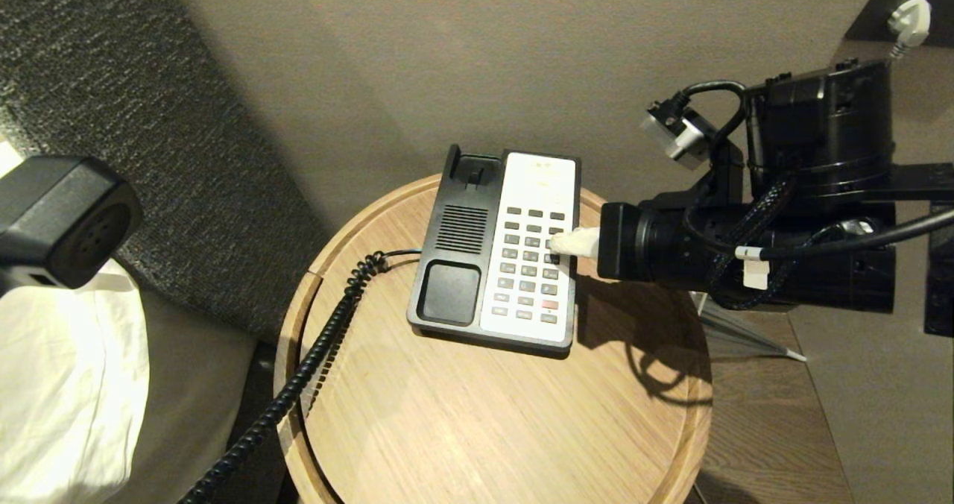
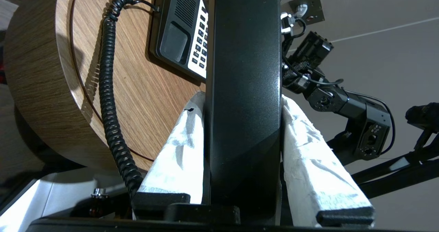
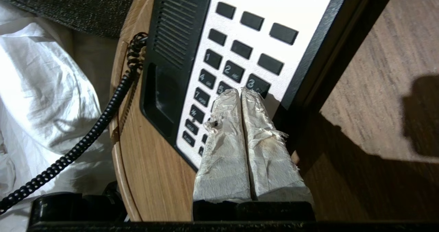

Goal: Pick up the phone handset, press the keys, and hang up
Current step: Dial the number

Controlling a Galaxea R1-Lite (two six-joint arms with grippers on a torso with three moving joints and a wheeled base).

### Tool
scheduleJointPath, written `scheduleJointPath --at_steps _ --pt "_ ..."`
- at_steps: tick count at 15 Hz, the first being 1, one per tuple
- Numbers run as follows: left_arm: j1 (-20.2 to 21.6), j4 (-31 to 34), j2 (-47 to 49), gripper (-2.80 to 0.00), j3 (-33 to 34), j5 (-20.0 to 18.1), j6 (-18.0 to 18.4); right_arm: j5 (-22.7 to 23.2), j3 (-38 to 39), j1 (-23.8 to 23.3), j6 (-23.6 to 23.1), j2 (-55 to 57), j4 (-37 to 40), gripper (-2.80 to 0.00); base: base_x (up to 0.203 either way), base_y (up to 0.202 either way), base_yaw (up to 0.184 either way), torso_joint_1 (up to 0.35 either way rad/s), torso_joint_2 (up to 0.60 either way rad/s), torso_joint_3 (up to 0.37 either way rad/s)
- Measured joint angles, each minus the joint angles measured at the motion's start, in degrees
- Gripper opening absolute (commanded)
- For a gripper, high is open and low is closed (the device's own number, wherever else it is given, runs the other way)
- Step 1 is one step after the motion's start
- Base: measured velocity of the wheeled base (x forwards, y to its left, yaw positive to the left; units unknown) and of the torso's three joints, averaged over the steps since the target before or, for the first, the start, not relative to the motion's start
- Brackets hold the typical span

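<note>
I have the phone handset [image 2: 245, 88] lifted clear of the round table [image 1: 522, 429], off past its left edge and above the bed, with my left gripper [image 2: 245, 129] pinching it across the middle, one padded finger on each flank. My right gripper [image 3: 241, 94] is down on the phone base [image 1: 496, 254], which sits near the table's far edge; its two wrapped fingers are pressed together into one blunt tip resting at the keypad [image 3: 226, 74], around the 3 and 5 keys. That tip looks wider than a single key, so I judge a press could catch two keys at once, or slide off onto the white face, and a hard sideways push could shove the base toward the right edge. The coiled cord [image 1: 328, 340] runs from the base over the table's left edge toward the handset; pulling the handset further away could tug the base. The handset's long axis runs crosswise to my left fingers, its perforated end showing in the head view, facing roughly toward the table.
</note>
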Motion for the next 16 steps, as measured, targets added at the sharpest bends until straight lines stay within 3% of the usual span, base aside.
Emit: scheduleJointPath --at_steps 16 --pt "0.0 0.02 -0.3 -2.8 0.41 0.03 0.0 -0.61 0.11 0.79 -0.49 1.6 -0.33 -2.8 0.0 0.0 0.0 0.0 0.0 0.0"
